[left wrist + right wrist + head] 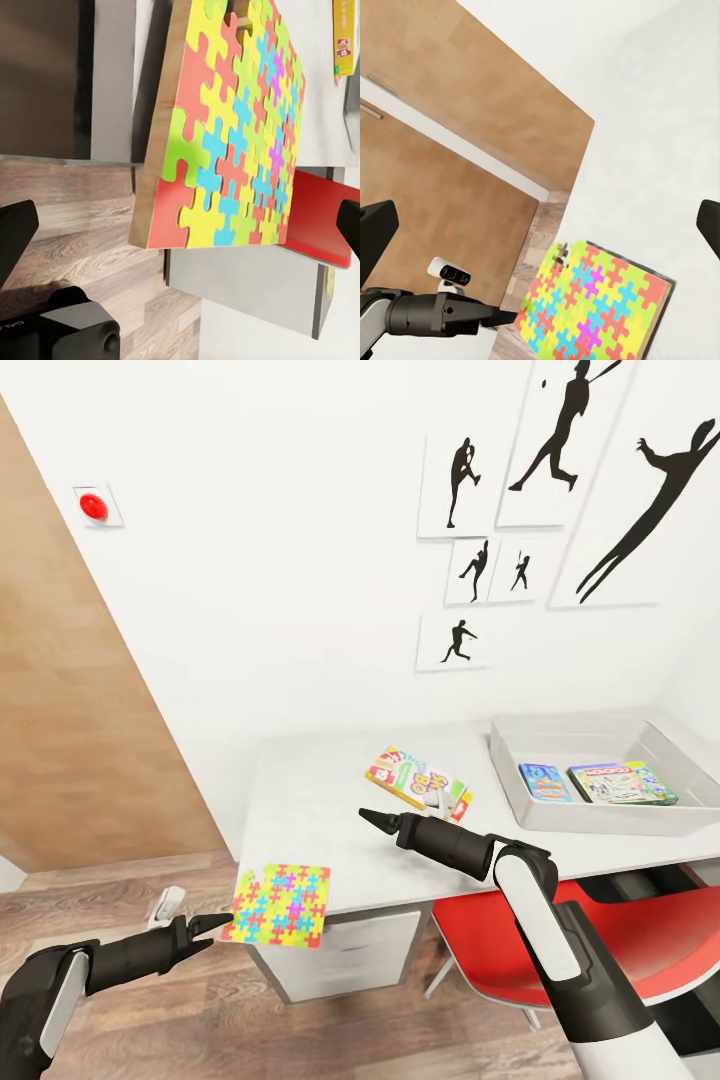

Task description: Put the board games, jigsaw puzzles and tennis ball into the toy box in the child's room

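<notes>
White table (320, 810) edge bears a jigsaw puzzle (277, 905); left hand (205, 926) spread wide beside it, lettering unreadable

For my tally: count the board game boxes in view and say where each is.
3. A SKIP BO box lies on the table; a blue box and a green one lie inside the toy box. Others may be out of view.

A child's bedroom: athlete silhouette pictures (560, 490), white desk (320, 810) with games, wardrobe doors (70, 710).
</notes>
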{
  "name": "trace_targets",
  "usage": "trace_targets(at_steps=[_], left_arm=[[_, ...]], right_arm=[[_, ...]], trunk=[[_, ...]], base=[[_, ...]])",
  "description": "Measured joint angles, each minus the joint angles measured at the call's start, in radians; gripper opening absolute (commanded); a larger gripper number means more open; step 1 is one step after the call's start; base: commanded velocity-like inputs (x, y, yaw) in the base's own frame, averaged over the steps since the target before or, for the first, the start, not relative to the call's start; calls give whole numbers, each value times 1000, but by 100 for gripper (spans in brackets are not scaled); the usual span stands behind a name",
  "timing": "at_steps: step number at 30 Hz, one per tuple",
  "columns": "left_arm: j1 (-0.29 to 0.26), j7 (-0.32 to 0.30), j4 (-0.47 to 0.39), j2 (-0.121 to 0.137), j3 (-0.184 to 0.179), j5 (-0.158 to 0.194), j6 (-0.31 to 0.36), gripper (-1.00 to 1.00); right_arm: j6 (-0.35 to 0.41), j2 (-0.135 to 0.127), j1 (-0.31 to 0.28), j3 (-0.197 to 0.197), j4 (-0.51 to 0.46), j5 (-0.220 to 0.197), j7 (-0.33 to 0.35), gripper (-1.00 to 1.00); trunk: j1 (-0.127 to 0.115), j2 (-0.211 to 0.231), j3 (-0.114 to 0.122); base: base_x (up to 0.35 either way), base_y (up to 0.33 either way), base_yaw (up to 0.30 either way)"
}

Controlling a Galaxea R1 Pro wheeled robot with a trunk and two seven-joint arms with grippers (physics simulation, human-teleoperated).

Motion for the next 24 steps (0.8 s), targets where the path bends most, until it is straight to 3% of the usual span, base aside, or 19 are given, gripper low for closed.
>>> trace_targets(at_steps=[13, 24], left_arm=[[0, 0, 0, 0, -1, 0, -1, 100], [0, 0, 0, 0, -1, 0, -2, 100]], right_arm=[[0, 0, 0, 0, 0, 0, 0, 100], [0, 0, 0, 0, 0, 0, 0, 100]], trunk=[[0, 0, 0], [0, 0, 0]], base=[[1, -1, 0], [0, -129, 0]])
